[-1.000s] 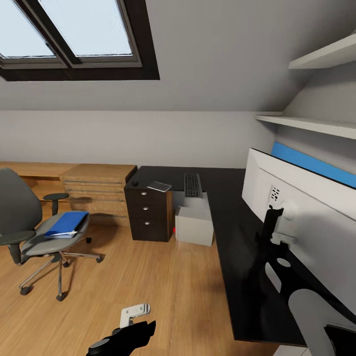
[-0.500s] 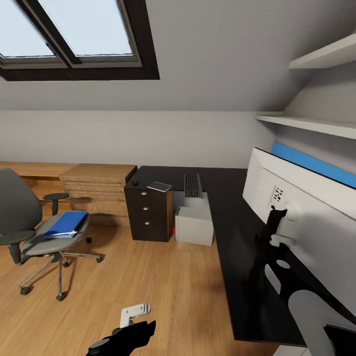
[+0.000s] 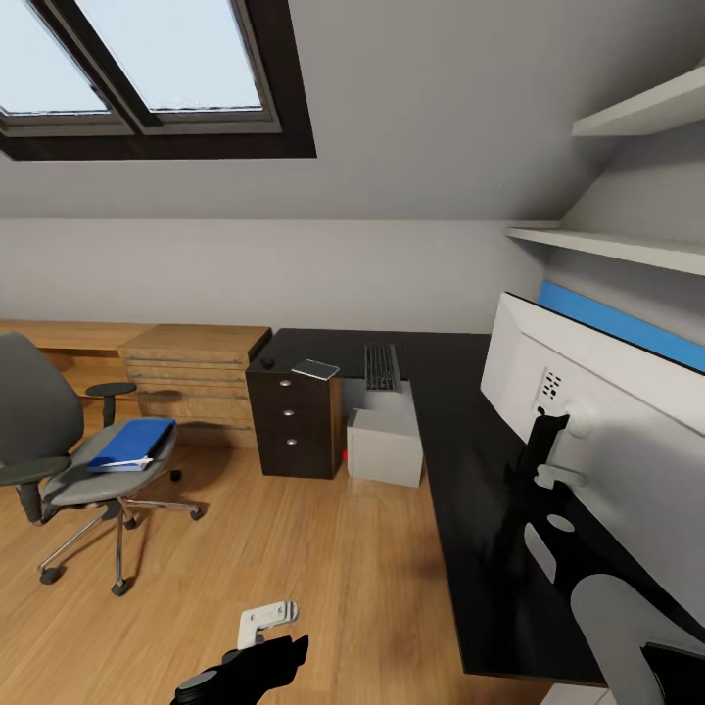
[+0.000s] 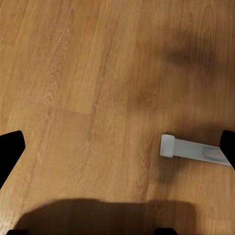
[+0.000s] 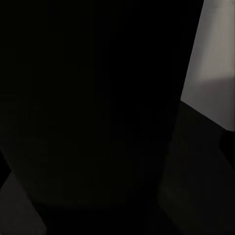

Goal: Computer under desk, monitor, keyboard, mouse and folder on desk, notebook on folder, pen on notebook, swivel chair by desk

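Note:
The monitor [image 3: 607,431] stands over the black desk [image 3: 460,470] at the right, its white back towards me. My right gripper [image 3: 548,436] is up against that back at the black stand and open around it. The right wrist view is dark. At the desk's far end lie the keyboard [image 3: 382,366], the grey notebook [image 3: 315,369] and the small black mouse [image 3: 267,362]. Beneath that end sits the computer [image 3: 385,446]. The blue folder [image 3: 132,444] rests on the seat of the swivel chair [image 3: 44,431] at the left. My left gripper [image 3: 264,636] [image 4: 117,152] hangs open over the floor.
A dark three-drawer unit [image 3: 294,423] stands under the desk's left end, with low oak cabinets [image 3: 191,377] beside it. Shelves [image 3: 627,245] and a blue panel [image 3: 627,323] are on the right wall. Oak floor [image 3: 323,548] lies between chair and desk. A white bar [image 4: 193,148] lies below the left gripper.
The monitor has shifted slightly to the right, while my right gripper has stayed about where it was. The chair, folder and left gripper have not moved.

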